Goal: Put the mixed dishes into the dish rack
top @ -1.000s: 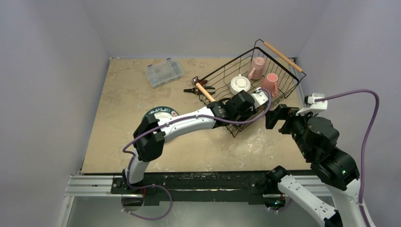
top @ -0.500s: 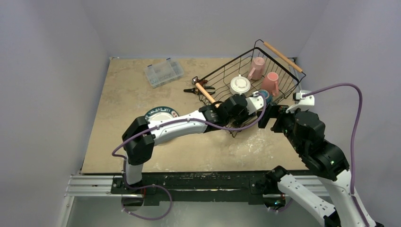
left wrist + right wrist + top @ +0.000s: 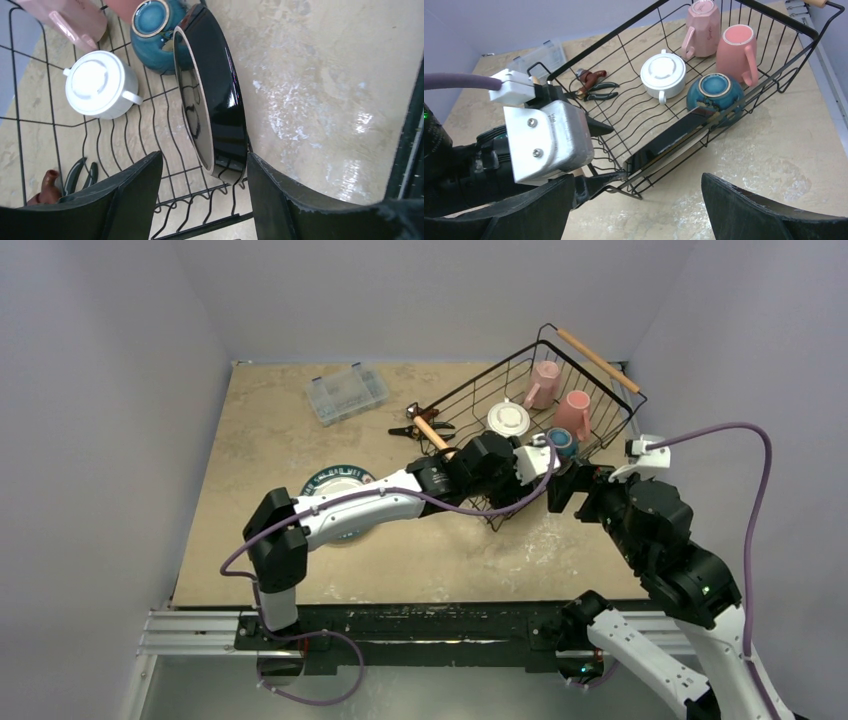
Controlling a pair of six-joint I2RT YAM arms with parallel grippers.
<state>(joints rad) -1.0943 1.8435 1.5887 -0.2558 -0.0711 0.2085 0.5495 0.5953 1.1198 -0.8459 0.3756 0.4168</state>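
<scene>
Since one second ago the left arm (image 3: pixel 370 505) has drawn back toward the left, so the blue bowl (image 3: pixel 558 443) now shows in the top view. The right arm (image 3: pixel 680 560) has come a little closer to the rack (image 3: pixel 631 117).

Nearest on the worktop (image 3: pixel 270 430) lies a second plate (image 3: pixel 335 483), flat, with a dark rim and a pale middle; the left arm passes above it. The right claw (image 3: pixel 636 181) hangs just before the near corner of the rack, its jaws spread wide with nothing between them. The left claw (image 3: pixel 204 159) is beside it, also spread apart and holding nothing (the low edge of the dark plate (image 3: pixel 220 95) sits between its fingers, but I see no touch). This dark plate stands on its edge inside the rack, leaning along the near wall. Its far end is just beside the blue bowl, which shows its foot ring. Behind comes the white cup (image 3: pixel 663 74) with two handles, then two pink mugs (image 3: pixel 738 52) at the far side, all inside the rack. Outside, at the left, a hand tool (image 3: pixel 596 85) lies by the rack, and a clear box (image 3: pixel 347 393) is farther away.
</scene>
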